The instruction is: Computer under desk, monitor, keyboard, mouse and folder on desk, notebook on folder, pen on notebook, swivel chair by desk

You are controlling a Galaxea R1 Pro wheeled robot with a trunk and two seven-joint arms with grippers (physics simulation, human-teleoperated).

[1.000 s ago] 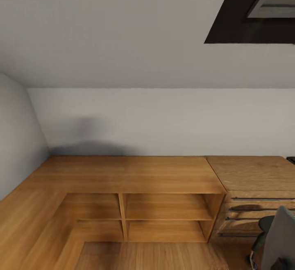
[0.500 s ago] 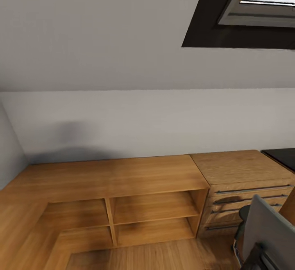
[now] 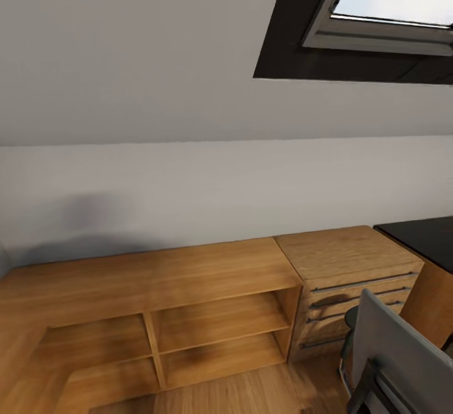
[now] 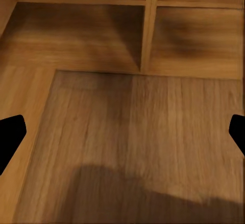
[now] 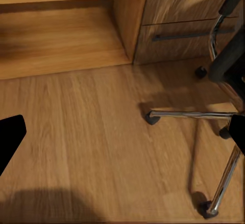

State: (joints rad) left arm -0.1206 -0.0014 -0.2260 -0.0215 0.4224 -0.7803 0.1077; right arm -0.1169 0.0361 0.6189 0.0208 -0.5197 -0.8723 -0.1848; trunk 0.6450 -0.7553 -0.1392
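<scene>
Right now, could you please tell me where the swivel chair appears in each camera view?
Head view: the swivel chair sits in the lower right corner, its grey back towards the camera, in front of the wooden chest.
Left wrist view: not in it; wood floor and open shelves.
Right wrist view: chrome base and castors at the right edge.
Shared landmark: the open shelves, in all three.

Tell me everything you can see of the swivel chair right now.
The swivel chair sits at the head view's lower right, showing the back of its tall grey backrest, with a dark seat edge beside it and a dark bracket low on the back. It stands in front of the wooden chest of drawers. The right wrist view shows its chrome star base with black castors resting on the wood floor, plus black parts above. Nothing shows on it from here; its seat top is hidden.
</scene>
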